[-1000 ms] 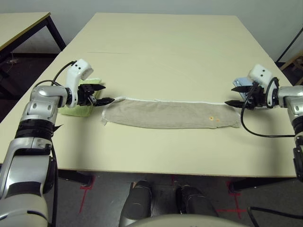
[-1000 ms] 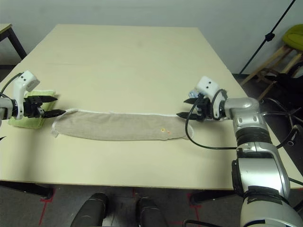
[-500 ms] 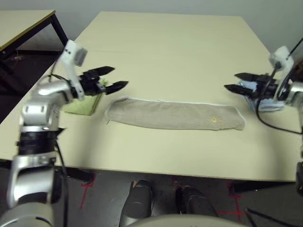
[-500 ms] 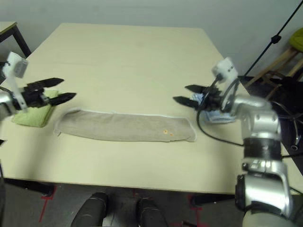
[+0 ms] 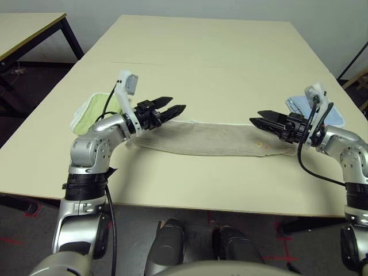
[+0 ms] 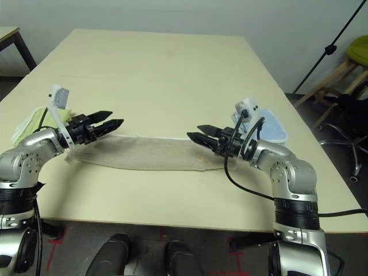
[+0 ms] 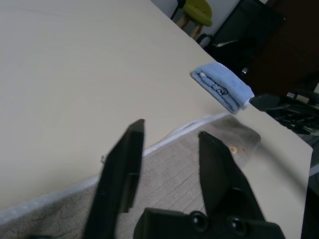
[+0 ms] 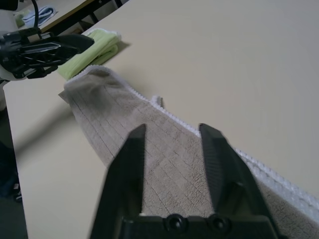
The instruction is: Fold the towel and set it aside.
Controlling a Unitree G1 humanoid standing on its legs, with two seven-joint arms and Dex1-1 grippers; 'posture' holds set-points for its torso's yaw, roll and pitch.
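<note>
The towel (image 5: 213, 139), a beige cloth with a white corded far edge, lies as a long narrow strip across the table's near half. It also shows in the wrist views (image 7: 189, 172) (image 8: 164, 149). My left gripper (image 5: 175, 104) hovers just above the strip's left end, pointing right. It is open and nothing sits between its fingers (image 7: 124, 164). My right gripper (image 5: 256, 117) hovers over the right end near the small orange embroidery, pointing left. It too is open and empty, and its fingers (image 8: 214, 159) frame bare towel.
A folded lime-green towel (image 5: 92, 112) lies behind my left arm. A folded light blue towel (image 6: 270, 126) sits behind my right arm. The table (image 5: 201, 52) stretches bare beyond the strip. Another table (image 5: 23, 29) stands far left, and a stool (image 6: 359, 46) far right.
Both arms have swung inward from beyond the towel's ends to hover over them. Both pairs of fingers stand closer together than before. The towel has not moved.
</note>
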